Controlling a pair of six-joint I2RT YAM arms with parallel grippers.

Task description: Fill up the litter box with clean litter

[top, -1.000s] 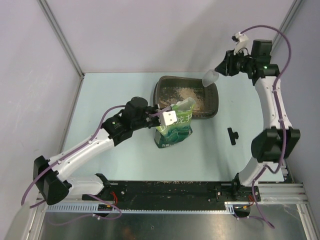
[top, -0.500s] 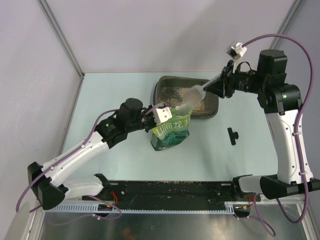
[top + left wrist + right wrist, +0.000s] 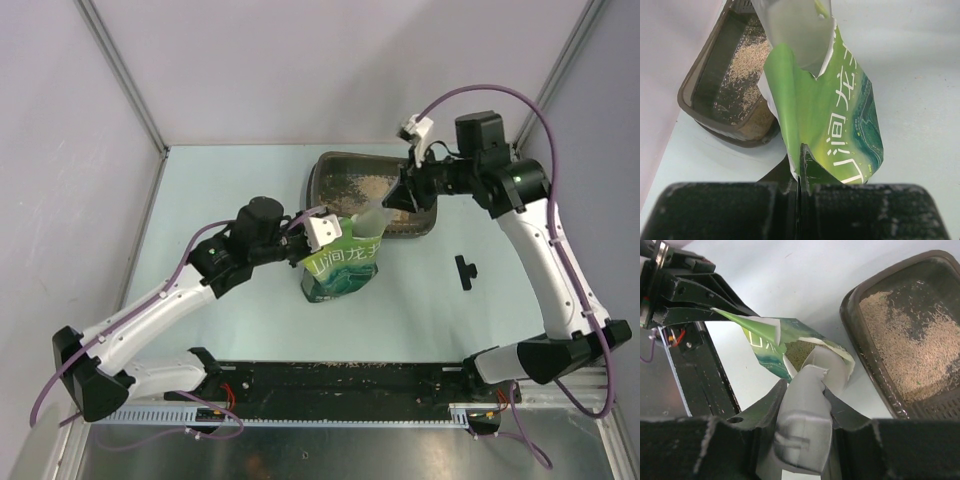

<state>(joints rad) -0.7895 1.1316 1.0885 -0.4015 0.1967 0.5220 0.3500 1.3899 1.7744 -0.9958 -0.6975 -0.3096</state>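
Your left arm stretches rightward, the left gripper (image 3: 799,162) pinched on the edge of the green bag (image 3: 345,265), whose white characters include 涧龙. Your right arm folds down, the right gripper (image 3: 805,412) clamping the scoop (image 3: 375,212) at the bag's mouth. Just behind sits the litter box (image 3: 318,176), holding litter (image 3: 905,347).

Left arm reaches out low, left hand (image 3: 322,232) pinched tight on the green pouch (image 3: 345,264) by its edge. Right arm arches high, elbow bent, right hand (image 3: 400,197) tilted down, fingers clamping the clear scoop (image 3: 373,215).
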